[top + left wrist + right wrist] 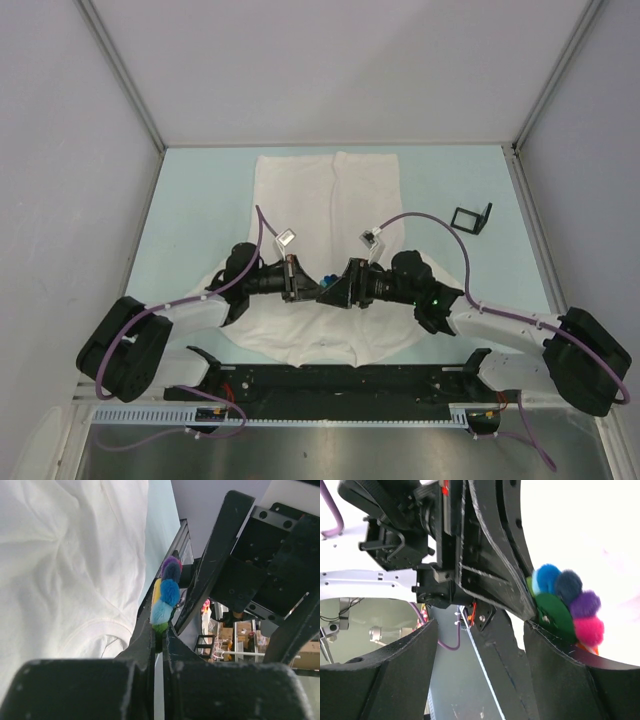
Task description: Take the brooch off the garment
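The white garment lies flat on the table and fills the left of the left wrist view. My left gripper is shut on the rainbow brooch, which stands edge-on between its fingertips, above the cloth. The brooch also shows in the top view and in the right wrist view. My right gripper is open, its jaws wide apart beside the left gripper's fingers. The brooch rests against the right gripper's right-hand finger.
A small black folding frame stands on the table at the right, beyond the garment. The black base rail runs along the near edge. Grey walls enclose the table on three sides.
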Controlling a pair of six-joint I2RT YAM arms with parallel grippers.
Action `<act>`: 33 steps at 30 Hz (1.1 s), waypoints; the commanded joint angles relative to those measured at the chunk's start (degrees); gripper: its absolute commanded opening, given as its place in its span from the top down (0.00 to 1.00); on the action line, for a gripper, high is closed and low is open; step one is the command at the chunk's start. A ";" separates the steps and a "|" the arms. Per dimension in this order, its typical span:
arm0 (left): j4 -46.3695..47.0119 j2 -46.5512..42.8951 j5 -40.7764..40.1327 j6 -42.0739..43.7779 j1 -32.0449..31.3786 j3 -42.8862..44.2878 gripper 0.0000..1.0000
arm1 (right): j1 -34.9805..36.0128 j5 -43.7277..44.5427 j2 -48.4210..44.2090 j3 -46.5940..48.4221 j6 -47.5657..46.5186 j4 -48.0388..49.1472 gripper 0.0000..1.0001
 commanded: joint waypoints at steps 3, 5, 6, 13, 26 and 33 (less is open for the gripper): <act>3.03 -1.27 2.13 -0.62 0.10 -0.43 1.00 | -1.63 -1.69 -1.80 5.65 -4.59 -2.43 0.27; 3.73 -0.57 2.22 -0.80 0.01 -0.43 1.00 | -2.60 -1.51 -4.79 5.92 -5.55 -5.95 0.26; 4.00 -0.39 2.22 -1.23 0.10 -0.34 1.00 | -2.95 -1.78 -5.58 6.01 -6.17 -6.74 0.25; 7.69 1.46 2.05 -4.58 0.01 -0.34 1.00 | -2.96 3.74 -12.88 6.27 -10.30 -20.09 0.27; 7.95 0.14 2.14 -5.54 0.01 -0.08 1.00 | -0.84 14.39 -17.19 3.46 -11.18 -27.32 0.62; 3.74 -1.35 0.03 -5.28 0.01 0.71 1.00 | 5.39 19.66 -15.00 3.55 -11.45 -23.63 0.74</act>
